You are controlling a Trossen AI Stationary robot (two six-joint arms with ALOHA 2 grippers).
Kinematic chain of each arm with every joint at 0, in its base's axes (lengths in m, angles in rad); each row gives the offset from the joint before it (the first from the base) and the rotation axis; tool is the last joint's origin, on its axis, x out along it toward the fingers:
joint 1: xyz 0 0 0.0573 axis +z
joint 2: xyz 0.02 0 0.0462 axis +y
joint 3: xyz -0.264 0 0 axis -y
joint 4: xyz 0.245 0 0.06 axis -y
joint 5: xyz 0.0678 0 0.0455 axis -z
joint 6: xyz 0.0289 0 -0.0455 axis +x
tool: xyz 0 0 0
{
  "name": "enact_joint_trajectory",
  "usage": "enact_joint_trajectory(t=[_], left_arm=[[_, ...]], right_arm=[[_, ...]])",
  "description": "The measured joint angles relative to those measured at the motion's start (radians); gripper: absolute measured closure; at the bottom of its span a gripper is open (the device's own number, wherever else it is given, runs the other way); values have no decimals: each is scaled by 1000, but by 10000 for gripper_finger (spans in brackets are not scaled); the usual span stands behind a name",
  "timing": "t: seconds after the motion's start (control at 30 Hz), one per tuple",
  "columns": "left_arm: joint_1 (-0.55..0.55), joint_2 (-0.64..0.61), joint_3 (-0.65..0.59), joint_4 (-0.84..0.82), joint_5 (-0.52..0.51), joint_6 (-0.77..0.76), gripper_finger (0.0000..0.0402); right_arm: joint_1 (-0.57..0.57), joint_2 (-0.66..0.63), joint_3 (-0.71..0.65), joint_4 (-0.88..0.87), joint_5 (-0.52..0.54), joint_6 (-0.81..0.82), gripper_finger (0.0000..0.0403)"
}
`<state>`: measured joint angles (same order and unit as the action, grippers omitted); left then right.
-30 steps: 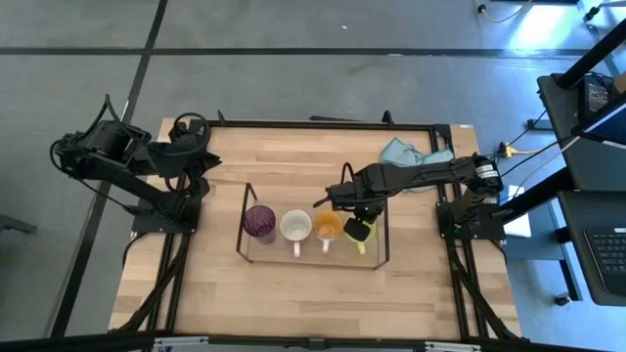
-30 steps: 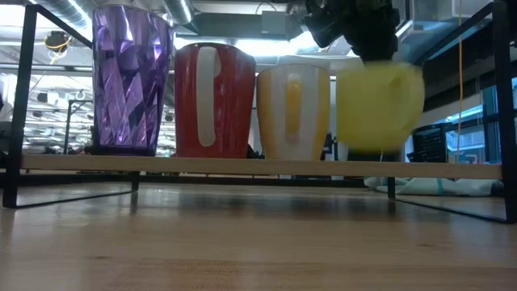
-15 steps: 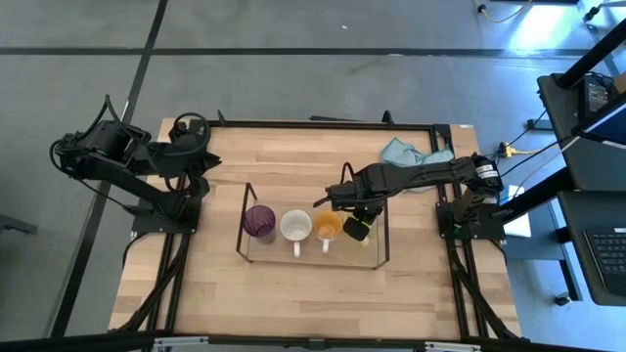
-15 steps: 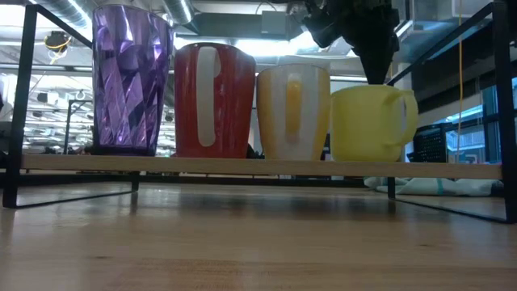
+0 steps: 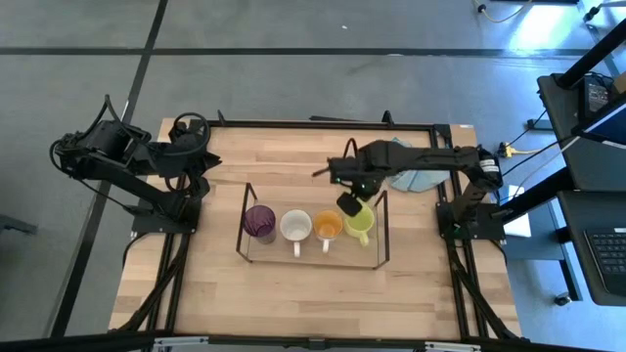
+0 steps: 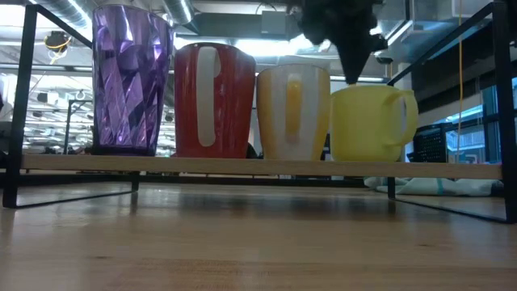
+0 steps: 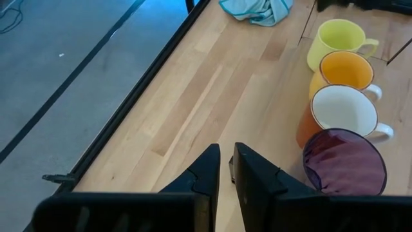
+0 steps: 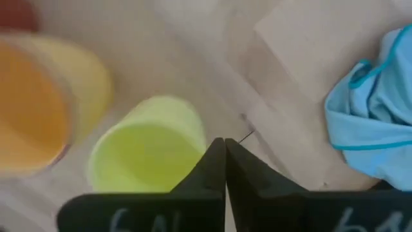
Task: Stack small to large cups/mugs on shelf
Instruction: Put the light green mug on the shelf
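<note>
Four cups stand in a row on the black wire shelf (image 5: 246,196), bases on its board (image 6: 242,167): the purple cup (image 5: 259,222), the brown-orange mug with white inside (image 5: 295,227), the orange mug (image 5: 328,226) and the yellow-green mug (image 5: 360,223) at the right end. My right gripper (image 5: 347,204) is shut and hovers just above the yellow-green mug's (image 6: 371,121) far rim, its tip (image 6: 353,74) close over it. In the right wrist view the shut fingers (image 8: 224,143) point past that mug (image 8: 145,154). My left gripper (image 5: 199,137) waits part open at the table's far left.
A light blue cloth (image 5: 411,156) lies crumpled on the table beyond the shelf's right end, under the right arm. Bare wood spreads in front of the shelf (image 5: 313,293) and to its left. A black frame (image 5: 323,124) edges the table.
The right gripper carried the yellow-green mug down onto the shelf's right end and let go; the mug now stands upright beside the orange mug. The gripper then rose a little and drew back toward the table's far edge.
</note>
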<state>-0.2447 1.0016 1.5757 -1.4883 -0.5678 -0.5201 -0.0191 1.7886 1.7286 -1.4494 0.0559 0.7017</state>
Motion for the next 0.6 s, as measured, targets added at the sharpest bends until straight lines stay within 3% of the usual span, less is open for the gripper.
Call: enact_joint_trajectory(t=[0.27, 0.43, 0.6], left_arm=[[0, 0, 0, 0, -3, -2, 360], [0, 0, 0, 0, -3, -21, 360], [0, 0, 0, 0, -3, -22, 360]], right_arm=[[-103, 2, -90, 57, -55, -23, 400], [-108, 2, -185, 118, -152, -21, 400], [-85, 2, -211, 185, -158, 2, 400]])
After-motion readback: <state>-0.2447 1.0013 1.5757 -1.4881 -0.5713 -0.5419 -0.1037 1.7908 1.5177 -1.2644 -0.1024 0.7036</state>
